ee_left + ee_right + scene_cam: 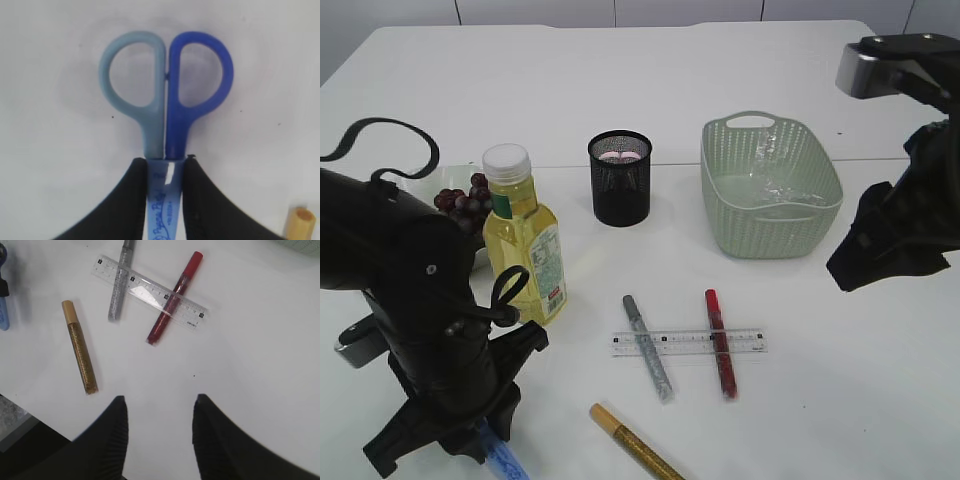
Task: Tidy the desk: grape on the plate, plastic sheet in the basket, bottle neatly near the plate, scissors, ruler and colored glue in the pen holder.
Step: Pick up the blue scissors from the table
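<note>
The left tool [165,200] is clamped on the scissors [165,100] at the closed blades, low over the table [50,150]. Treat them as rigid, light and smooth; keep your hold just below the handles. The right tool [160,435] hangs released, empty, above bare table to the right of the ruler [150,292].

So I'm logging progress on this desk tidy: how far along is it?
Done: grapes on the plate, plastic sheet in the basket, bottle beside the plate. In hand: the left claw grips the scissors by the blades. Left: ruler and silver, red and gold glue, all outside the pen holder.
</note>
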You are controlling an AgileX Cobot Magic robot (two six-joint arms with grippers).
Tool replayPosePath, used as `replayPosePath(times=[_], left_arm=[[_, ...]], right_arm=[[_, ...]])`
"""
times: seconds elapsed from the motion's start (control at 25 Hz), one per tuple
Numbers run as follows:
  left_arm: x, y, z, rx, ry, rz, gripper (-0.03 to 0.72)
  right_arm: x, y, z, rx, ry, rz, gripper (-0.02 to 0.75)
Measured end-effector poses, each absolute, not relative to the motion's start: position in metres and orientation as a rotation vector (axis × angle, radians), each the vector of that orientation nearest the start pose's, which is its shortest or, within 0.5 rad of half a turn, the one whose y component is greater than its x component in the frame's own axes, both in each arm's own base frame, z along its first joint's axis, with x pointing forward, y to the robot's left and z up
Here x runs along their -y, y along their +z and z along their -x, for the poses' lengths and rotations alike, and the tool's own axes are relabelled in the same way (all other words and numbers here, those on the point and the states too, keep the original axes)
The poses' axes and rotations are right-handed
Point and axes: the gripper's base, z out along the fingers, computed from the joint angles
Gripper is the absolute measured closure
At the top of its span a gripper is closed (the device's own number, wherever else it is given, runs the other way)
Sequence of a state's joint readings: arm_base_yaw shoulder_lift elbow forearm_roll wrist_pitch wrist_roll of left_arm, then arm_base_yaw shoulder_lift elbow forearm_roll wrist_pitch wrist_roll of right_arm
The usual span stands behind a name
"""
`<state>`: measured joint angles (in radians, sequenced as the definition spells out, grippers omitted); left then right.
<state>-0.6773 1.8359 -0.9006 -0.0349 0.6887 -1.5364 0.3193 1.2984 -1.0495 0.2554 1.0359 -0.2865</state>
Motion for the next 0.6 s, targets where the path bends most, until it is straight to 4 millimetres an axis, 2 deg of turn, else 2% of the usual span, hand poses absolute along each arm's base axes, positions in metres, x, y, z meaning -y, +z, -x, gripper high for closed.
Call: replayPosePath(times=[0.6], left_arm=[[0.174, 0.181, -0.224, -2.766, -0.2, 1.178, 0.54]], right_arm=[[-0.096, 0.304, -0.227, -2.661, 0.346, 0.703, 0.421]])
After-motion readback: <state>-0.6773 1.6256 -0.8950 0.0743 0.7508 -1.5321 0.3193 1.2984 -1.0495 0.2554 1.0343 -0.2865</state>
